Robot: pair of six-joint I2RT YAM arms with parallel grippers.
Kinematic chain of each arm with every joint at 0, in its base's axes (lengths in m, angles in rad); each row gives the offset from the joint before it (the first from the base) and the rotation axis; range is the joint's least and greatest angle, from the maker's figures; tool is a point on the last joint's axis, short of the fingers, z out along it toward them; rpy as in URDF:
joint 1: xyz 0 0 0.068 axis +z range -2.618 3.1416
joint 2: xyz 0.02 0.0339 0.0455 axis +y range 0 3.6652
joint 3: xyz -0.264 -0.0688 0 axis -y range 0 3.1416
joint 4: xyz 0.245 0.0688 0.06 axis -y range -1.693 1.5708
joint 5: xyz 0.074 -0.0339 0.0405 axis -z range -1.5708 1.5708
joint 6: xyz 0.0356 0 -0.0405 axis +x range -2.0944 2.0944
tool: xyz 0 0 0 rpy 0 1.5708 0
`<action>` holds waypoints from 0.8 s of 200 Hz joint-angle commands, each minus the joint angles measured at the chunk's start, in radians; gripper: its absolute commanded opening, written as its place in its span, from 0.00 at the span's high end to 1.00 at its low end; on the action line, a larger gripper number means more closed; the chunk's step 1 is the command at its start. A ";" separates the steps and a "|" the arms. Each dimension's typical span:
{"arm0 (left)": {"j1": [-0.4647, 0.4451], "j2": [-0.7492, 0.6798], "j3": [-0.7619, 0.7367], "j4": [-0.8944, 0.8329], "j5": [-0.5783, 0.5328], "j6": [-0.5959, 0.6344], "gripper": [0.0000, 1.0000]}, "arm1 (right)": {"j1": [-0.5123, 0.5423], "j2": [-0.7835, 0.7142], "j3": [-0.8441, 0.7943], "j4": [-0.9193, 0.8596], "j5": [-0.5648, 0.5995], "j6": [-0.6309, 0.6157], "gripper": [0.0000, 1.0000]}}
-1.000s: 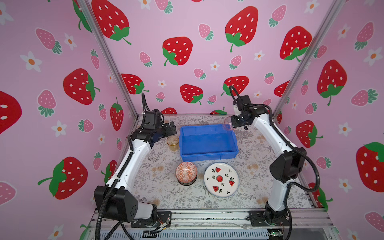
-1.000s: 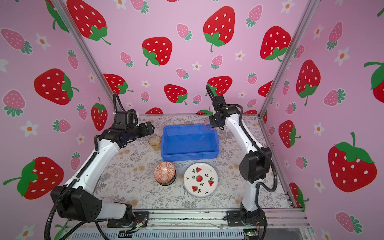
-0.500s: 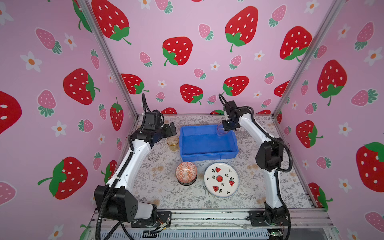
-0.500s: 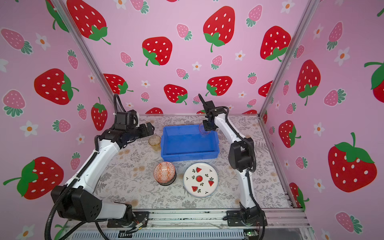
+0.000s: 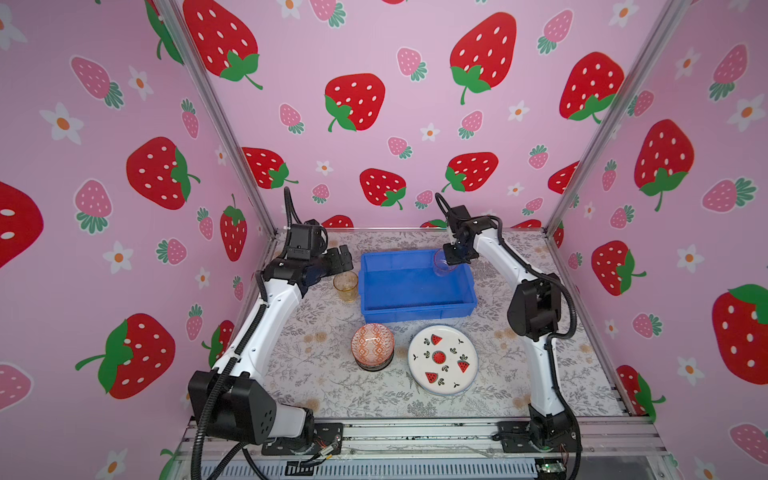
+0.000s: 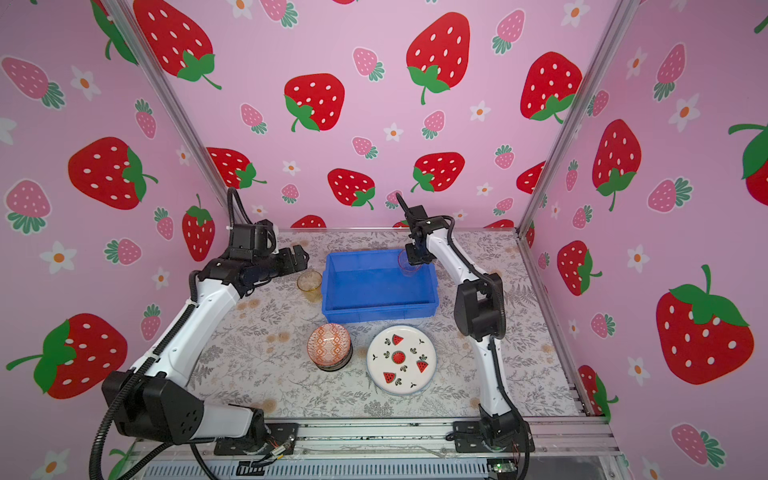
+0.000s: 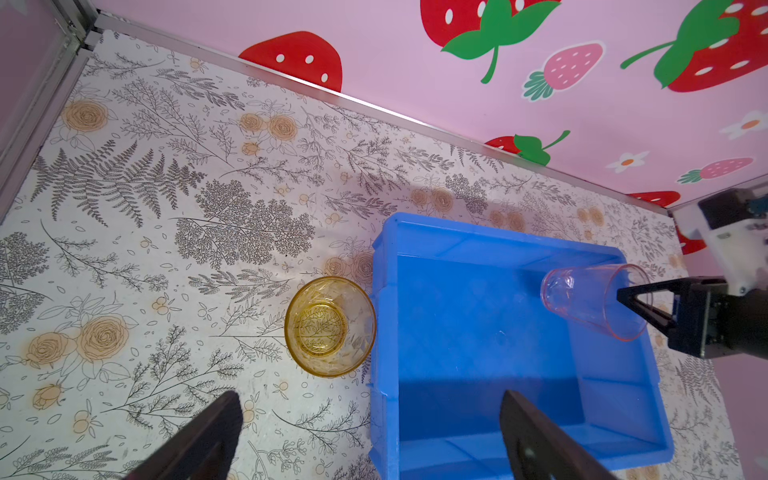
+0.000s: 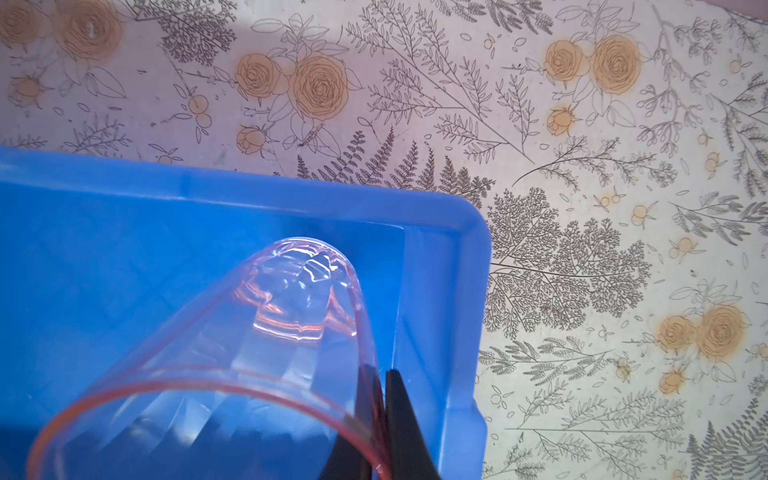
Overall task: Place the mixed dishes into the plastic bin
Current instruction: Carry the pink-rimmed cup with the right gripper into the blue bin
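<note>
My right gripper (image 5: 451, 259) (image 8: 380, 374) is shut on the rim of a clear pink tumbler (image 5: 441, 262) (image 7: 582, 299) (image 8: 249, 353). It holds the tumbler tilted over the far right corner of the blue plastic bin (image 5: 415, 291) (image 6: 380, 291) (image 8: 436, 291). An amber tumbler (image 5: 345, 286) (image 7: 330, 326) stands upright on the table against the bin's left wall. My left gripper (image 5: 343, 257) (image 7: 370, 399) hovers open just behind it, holding nothing. In front of the bin sit an orange patterned bowl (image 5: 372, 344) stacked on other bowls and a watermelon-print plate (image 5: 442, 359).
Pink strawberry walls with metal corner posts (image 5: 224, 124) close in the floral table (image 5: 316, 374) on three sides. The right arm's elbow (image 5: 534, 307) stands right of the bin. A metal rail (image 5: 415, 436) runs along the front edge.
The right gripper carried the pink tumbler left and down, from beyond the bin's far right corner to over it. Its elbow swung with it. The left arm stayed still.
</note>
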 commanded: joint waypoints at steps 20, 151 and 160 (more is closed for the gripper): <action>0.001 -0.004 -0.006 -0.010 -0.009 0.004 0.01 | -0.012 0.035 0.033 -0.018 0.012 0.011 0.94; 0.002 0.009 0.002 -0.021 -0.012 -0.006 0.01 | -0.015 0.062 0.039 0.017 0.016 0.011 0.80; 0.002 0.009 0.002 -0.022 -0.012 -0.005 0.01 | -0.015 0.059 0.041 0.019 0.015 0.011 0.79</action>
